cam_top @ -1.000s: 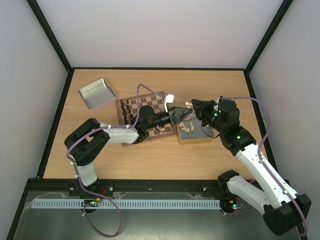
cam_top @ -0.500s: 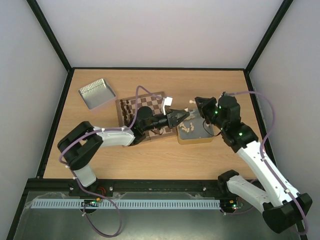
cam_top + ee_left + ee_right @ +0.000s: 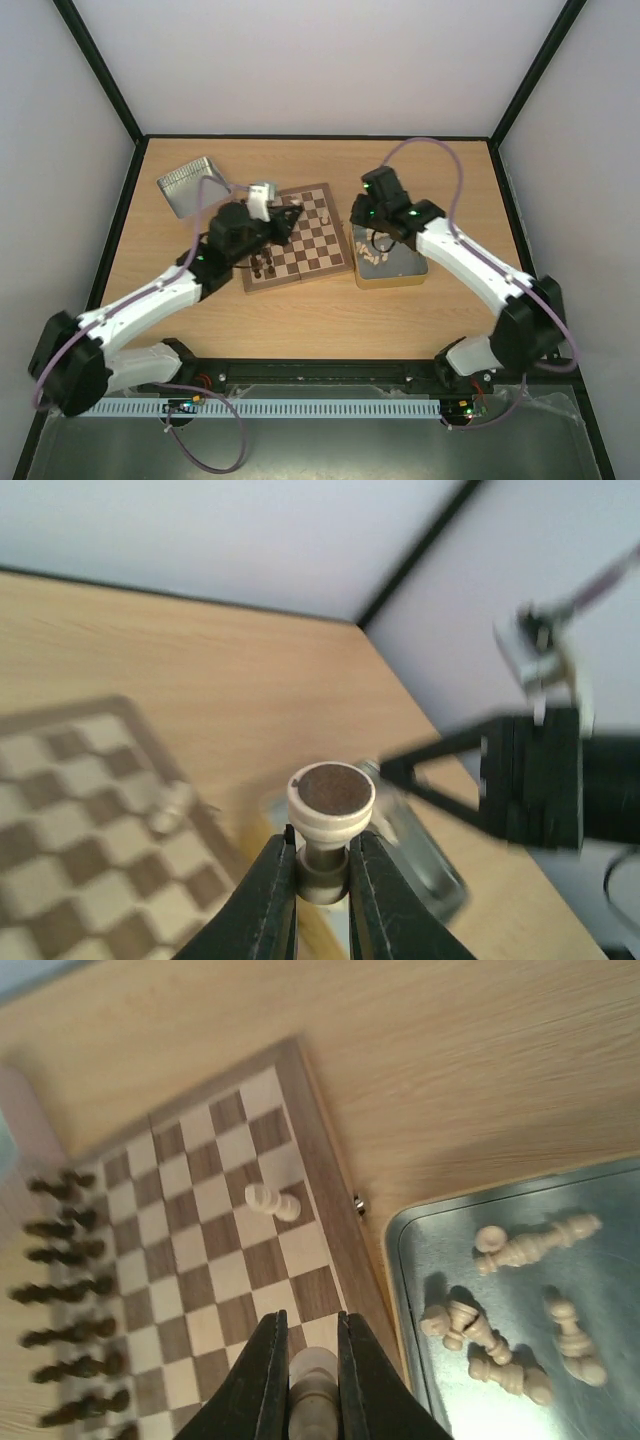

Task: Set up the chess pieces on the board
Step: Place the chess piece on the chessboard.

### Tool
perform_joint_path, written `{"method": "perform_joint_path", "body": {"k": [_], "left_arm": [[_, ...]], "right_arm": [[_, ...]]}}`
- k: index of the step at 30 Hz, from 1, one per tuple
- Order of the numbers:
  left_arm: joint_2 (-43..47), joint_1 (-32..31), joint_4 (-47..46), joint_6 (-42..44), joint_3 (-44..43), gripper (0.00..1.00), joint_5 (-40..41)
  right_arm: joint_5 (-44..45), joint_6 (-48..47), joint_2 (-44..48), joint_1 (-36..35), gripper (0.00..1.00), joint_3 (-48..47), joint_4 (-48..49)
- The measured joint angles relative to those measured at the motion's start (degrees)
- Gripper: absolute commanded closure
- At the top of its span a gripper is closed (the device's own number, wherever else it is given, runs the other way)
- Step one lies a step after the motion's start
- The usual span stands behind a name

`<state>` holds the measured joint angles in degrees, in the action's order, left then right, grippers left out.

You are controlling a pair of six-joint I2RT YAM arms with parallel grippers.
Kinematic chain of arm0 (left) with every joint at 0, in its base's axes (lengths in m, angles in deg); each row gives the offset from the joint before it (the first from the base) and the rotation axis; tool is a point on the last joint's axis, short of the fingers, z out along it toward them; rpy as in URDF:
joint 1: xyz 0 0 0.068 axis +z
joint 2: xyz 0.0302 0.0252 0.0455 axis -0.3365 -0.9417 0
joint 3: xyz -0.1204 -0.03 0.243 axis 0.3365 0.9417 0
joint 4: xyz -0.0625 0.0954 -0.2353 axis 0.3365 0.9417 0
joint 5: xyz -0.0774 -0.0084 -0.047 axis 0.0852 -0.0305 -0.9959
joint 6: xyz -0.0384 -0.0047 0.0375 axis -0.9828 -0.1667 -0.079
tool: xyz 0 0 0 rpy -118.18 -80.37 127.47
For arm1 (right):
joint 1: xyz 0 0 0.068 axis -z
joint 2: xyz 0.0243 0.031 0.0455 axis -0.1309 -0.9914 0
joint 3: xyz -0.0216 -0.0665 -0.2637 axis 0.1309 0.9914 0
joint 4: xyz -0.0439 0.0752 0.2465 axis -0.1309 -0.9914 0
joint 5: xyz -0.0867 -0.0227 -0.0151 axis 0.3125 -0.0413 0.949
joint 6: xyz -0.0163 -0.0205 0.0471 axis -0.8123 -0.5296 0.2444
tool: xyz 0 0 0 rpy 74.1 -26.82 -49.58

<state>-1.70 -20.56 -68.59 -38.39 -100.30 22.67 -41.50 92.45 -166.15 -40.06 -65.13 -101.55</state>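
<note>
My left gripper [image 3: 322, 842] was clenched on a cream piece [image 3: 331, 792]. It pinched the stem, so the round dark-padded base faced the wrist camera. From overhead it hung above the far half of the board [image 3: 230, 1270].

My right gripper [image 3: 308, 1320] was likewise closed on a second cream piece [image 3: 313, 1380], held above the squares just inside the board's right border.

The dark pieces [image 3: 60, 1290] stood in two rows along the board's left edge, so I judged that side done.

The cream side had hardly begun. Only one piece [image 3: 272, 1201] stood on the board, upright on a home square right next to the right border. None of the other cream pieces [image 3: 535, 1243] stood upright on the board. A handful lay scattered on their sides in the tin [image 3: 425, 1260] just off the board's right edge. Another tin [image 3: 190, 186] sat off the board's far left corner, and I could not tell what it held.

By my reckoning, what was left was nearly the whole cream army:
- set down the two pieces in my grip
- bring the rest over from the tin one by one

I could see fewer cream pieces than a full set needs, and I could not see where the others were.
</note>
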Motion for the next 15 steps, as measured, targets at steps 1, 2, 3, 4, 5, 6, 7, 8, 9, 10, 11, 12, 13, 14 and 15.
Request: {"method": "perform_joint_path", "body": {"k": [1,2,3,4,5,6,7,8,9,10,11,12,13,14,15], "left_arm": [[2.38,2.03,2.03,0.59,0.24,0.96,0.87],[4.33,3.87,3.85,0.98,0.44,0.96,1.49],[6.62,6.4,5.75,1.36,0.68,0.95,2.03],[8.57,8.37,7.21,1.62,0.94,0.95,2.47],[10.32,10.05,8.41,1.86,1.22,0.95,2.67],[11.63,11.3,9.55,2.01,1.4,0.95,2.69],[13.0,12.68,10.78,2.12,1.6,0.95,2.56],[14.12,13.92,11.82,2.23,1.75,0.95,2.32],[14.78,14.69,12.35,2.27,1.92,0.95,2.14],[15.3,15.52,13.07,2.23,2.08,0.95,1.86],[15.76,16.33,13.62,2.23,2.36,0.95,1.44],[15.98,16.83,13.92,2.21,2.62,0.95,1.18],[16.22,17.49,14.1,2.12,3.02,0.95,0.7],[16.37,18.1,14.38,2.03,3.39,0.95,0.24],[16.41,18.47,14.56,1.95,3.63,0.95,-0.11]], "right_arm": [[0.42,-1.25,-2.36,-1.2,0.98,-0.74,-0.07],[0.83,-2.34,-4.44,-2.29,0.98,-1.31,0.0],[1.16,-3.39,-6.69,-3.45,0.98,-1.86,0.13],[1.53,-4.42,-9.01,-4.57,0.98,-2.43,0.33],[1.68,-5.14,-10.86,-5.33,0.98,-2.73,0.72],[1.97,-5.92,-12.76,-6.16,0.98,-2.99,1.14],[2.29,-6.67,-14.78,-6.95,0.98,-3.23,1.79],[2.49,-7.26,-16.52,-7.43,0.98,-3.41,2.36],[2.62,-7.85,-18.4,-8.07,0.98,-3.5,3.19],[2.73,-8.24,-19.47,-8.31,0.98,-3.5,3.74],[2.91,-8.55,-20.65,-8.48,0.98,-3.5,4.46],[3.08,-8.9,-21.66,-8.5,0.98,-3.5,5.29],[3.48,-9.27,-22.49,-8.48,0.98,-3.5,6.12],[3.93,-9.64,-23.08,-8.48,0.98,-3.5,6.93],[4.39,-9.92,-23.52,-8.48,0.98,-3.5,7.72]]}}
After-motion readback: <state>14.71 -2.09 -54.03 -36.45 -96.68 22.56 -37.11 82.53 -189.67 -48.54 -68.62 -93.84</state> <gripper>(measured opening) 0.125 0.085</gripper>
